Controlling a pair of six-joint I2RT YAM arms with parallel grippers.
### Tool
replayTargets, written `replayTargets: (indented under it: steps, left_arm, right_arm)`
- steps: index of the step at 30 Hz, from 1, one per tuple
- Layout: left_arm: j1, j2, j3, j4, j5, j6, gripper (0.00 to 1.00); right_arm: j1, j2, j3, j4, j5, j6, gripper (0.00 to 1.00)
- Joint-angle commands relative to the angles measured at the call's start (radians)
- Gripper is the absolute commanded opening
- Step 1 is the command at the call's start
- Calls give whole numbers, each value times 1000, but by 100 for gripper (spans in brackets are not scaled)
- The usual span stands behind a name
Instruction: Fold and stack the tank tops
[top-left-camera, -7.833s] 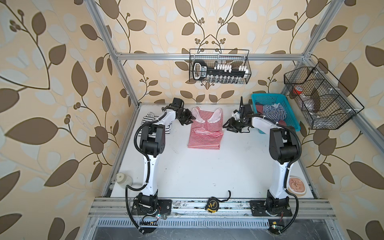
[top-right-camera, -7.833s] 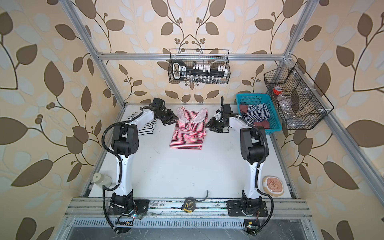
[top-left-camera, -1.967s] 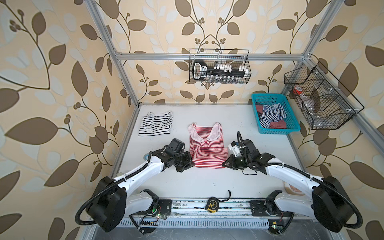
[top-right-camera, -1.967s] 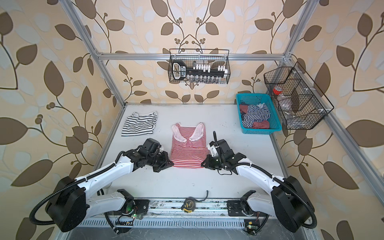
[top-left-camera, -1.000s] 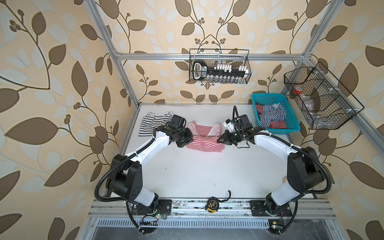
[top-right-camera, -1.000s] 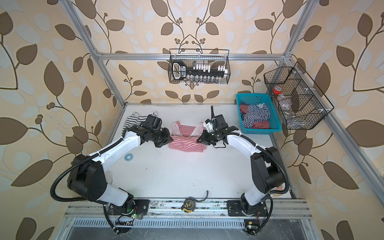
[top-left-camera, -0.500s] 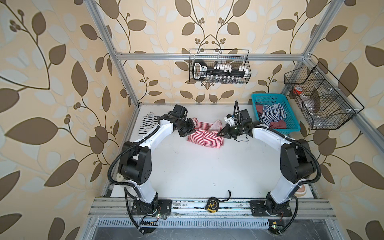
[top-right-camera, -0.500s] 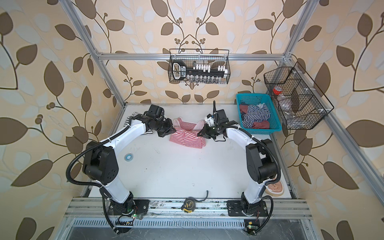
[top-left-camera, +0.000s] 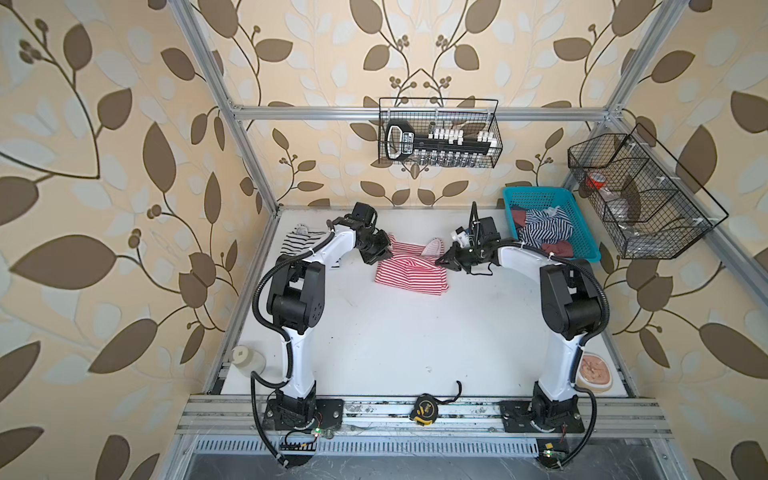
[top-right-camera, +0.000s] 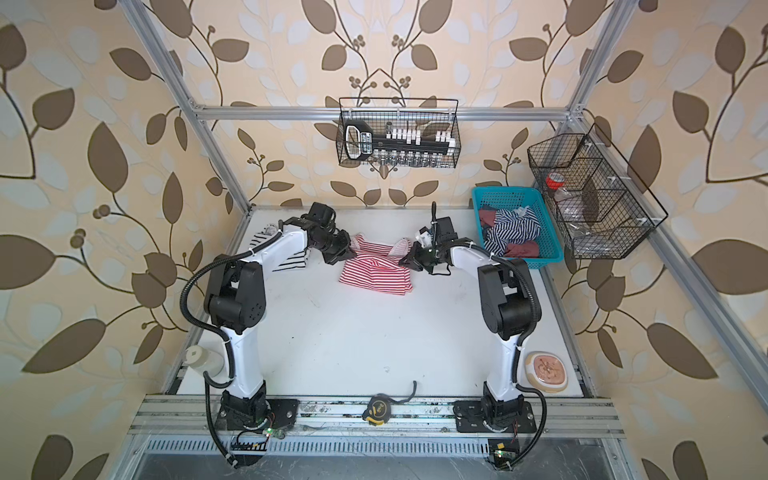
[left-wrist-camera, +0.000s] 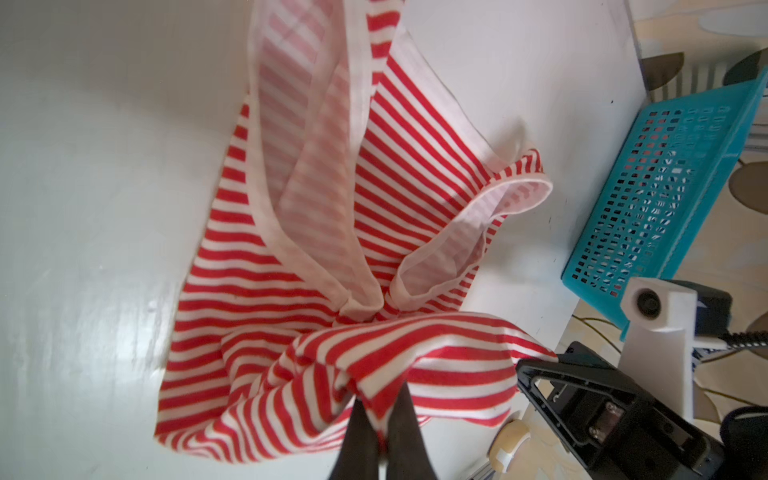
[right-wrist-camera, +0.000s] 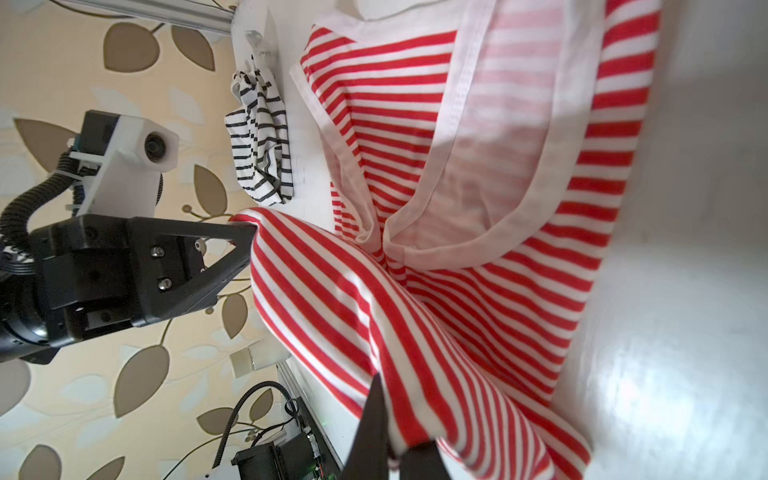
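Observation:
The red-and-white tank top (top-left-camera: 411, 276) (top-right-camera: 374, 277) lies at the back middle of the table, its hem folded over toward the white-trimmed straps. My left gripper (top-left-camera: 384, 255) (left-wrist-camera: 382, 411) is shut on the hem's left corner, and the cloth bunches between its fingers. My right gripper (top-left-camera: 440, 262) (right-wrist-camera: 390, 436) is shut on the right corner. The black-and-white tank top (top-left-camera: 299, 243) (right-wrist-camera: 262, 141) lies folded at the back left, partly under the left arm. The navy-and-white tank top (top-left-camera: 544, 230) (top-right-camera: 513, 232) lies crumpled in the turquoise basket (top-left-camera: 536, 193).
Dark red cloth also lies in the basket. Black wire baskets hang on the back wall (top-left-camera: 436, 141) and the right wall (top-left-camera: 640, 199). A tape measure (top-left-camera: 424, 409) sits on the front rail, a white jar (top-left-camera: 245, 359) at front left, a pink dish (top-left-camera: 594, 370) at front right.
Both grippers carried the red-and-white top's hem from about the middle of the table toward the back, doubling the cloth over itself. In the last half second they lowered it near the straps.

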Motion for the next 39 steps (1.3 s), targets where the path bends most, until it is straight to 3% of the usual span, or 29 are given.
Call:
replayTargets:
  steps: [1,3,8,11,14,16,20,24,27,34,39]
  left_arm:
    - [18,35,68,6,20,15,3]
    - [24,61,89,18,19,9,4]
    - [45,125,145,75,35,-29,14]
    - [49,161,197,88,54,-41,33]
    - [50,182,236,105,59,-56,43]
    - [57,179,255,121,62,-70,44]
    - [69,127,279,99,30,-52,47]
    - [70,19,236,50,-33,-9,48]
    - [57,-69,123,63,-29,-5,43]
    - [8,-142,-138,196,36,-50,9]
    - [-24,-104,-201,276,78,-59,0]
  right_arm:
    - [-13,51,57,51,-21,39,12]
    - [-16,79,81,62,-25,51,18]
    - [-30,144,120,147,-40,114,21]
    - [-40,164,134,193,-45,148,24]
    - [-52,159,132,237,-48,178,28]
    - [-58,138,125,254,-44,184,29]
    - [-62,53,89,263,-21,165,45]
    - [-52,-44,35,233,-8,125,47]
    - [-22,-96,-14,212,0,90,42]
    - [67,-20,-30,219,-28,83,2]
    - [85,90,32,243,-49,97,0]
